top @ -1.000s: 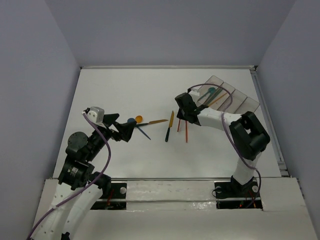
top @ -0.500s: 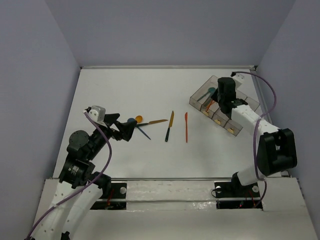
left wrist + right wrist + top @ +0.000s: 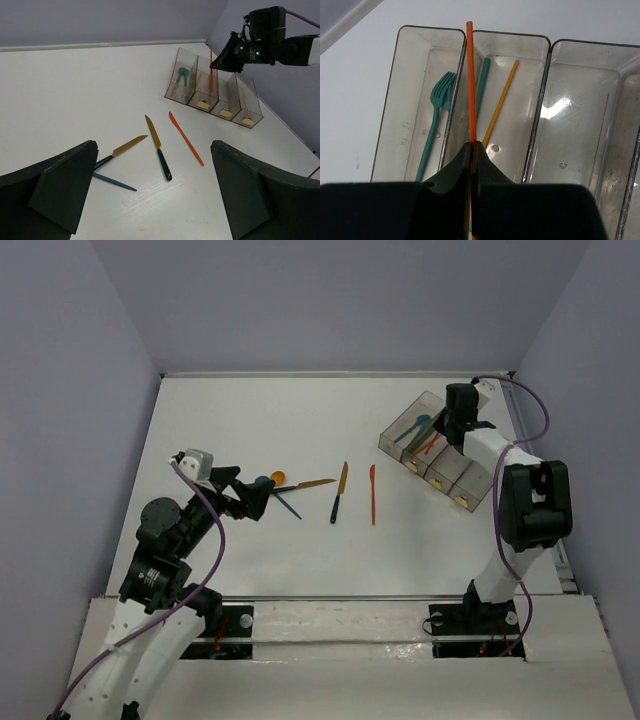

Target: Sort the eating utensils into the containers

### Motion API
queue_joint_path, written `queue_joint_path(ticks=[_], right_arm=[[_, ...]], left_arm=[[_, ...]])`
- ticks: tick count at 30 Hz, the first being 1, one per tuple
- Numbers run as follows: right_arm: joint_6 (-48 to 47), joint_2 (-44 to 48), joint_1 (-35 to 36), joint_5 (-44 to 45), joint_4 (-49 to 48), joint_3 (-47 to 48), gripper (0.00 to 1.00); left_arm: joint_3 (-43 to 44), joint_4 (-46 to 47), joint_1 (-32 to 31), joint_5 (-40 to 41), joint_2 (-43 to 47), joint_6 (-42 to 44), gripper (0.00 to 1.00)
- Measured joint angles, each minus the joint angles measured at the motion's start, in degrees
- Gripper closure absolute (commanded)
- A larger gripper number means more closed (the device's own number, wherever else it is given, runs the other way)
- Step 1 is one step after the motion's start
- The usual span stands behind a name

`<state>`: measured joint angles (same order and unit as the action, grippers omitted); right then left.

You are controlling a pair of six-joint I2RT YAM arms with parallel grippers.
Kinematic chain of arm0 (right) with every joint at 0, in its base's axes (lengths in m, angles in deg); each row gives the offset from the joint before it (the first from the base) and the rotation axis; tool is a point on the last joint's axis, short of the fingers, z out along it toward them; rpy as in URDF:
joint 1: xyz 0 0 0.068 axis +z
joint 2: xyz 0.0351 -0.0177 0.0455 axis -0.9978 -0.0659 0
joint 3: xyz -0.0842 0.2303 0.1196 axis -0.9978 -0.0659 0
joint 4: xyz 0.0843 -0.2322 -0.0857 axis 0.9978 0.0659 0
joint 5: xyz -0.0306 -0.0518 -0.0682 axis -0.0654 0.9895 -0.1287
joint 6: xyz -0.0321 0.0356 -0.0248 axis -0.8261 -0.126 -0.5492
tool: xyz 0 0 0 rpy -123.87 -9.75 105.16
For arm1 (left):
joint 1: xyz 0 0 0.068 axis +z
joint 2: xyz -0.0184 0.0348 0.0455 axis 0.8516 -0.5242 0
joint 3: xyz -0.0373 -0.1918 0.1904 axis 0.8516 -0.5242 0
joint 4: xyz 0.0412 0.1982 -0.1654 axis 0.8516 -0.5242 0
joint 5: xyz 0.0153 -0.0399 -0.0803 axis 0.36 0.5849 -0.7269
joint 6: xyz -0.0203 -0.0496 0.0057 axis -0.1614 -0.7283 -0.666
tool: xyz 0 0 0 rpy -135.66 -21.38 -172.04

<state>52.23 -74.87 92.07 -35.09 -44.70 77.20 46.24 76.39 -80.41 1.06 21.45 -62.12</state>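
- Top external view: the containers (image 3: 441, 456), four smoky clear bins joined in a row, are seen at the upper right, close to the right edge of the table (image 3: 250, 420). The right gripper (image 3: 450, 428) is placed over their far end. The left gripper (image 3: 258, 502) is found left of centre, just beside a blue spoon (image 3: 263, 481) and an orange spoon (image 3: 277, 477). A dark-handled knife (image 3: 340, 492) and a red-orange knife (image 3: 372, 494) are laid apart in the centre. Wide bare table is open toward the upper left.
- Left wrist view: the left fingers (image 3: 65, 185) are spread wide, and nothing is held between them. A thin red-orange utensil (image 3: 210, 70) is shown upright over the bins, which the top view hardly shows.
- Right wrist view: the jaws are closed on the red-orange utensil, seen edge-on, so its kind cannot be told. It is held over the wall between the two leftmost bins. A teal fork (image 3: 437, 120) is seen in the left one. A teal handle (image 3: 481, 85) and a yellow-orange handle (image 3: 501, 100) are seen in the next.
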Motion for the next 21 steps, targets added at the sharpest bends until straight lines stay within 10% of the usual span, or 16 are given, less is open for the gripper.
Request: queue_joint_path(ticks=[8, 21], right_arm=[[0.1, -0.3, -1.4, -2.6, 0.0, 0.0, 0.44], [-2.0, 12.3, 7.3, -8.9, -0.1, -6.8, 0.44]], left_arm=[[0.0, 0.0, 0.4, 0.0, -1.0, 0.0, 0.01], [0.0, 0.0, 0.7, 0.0, -0.7, 0.0, 0.01]])
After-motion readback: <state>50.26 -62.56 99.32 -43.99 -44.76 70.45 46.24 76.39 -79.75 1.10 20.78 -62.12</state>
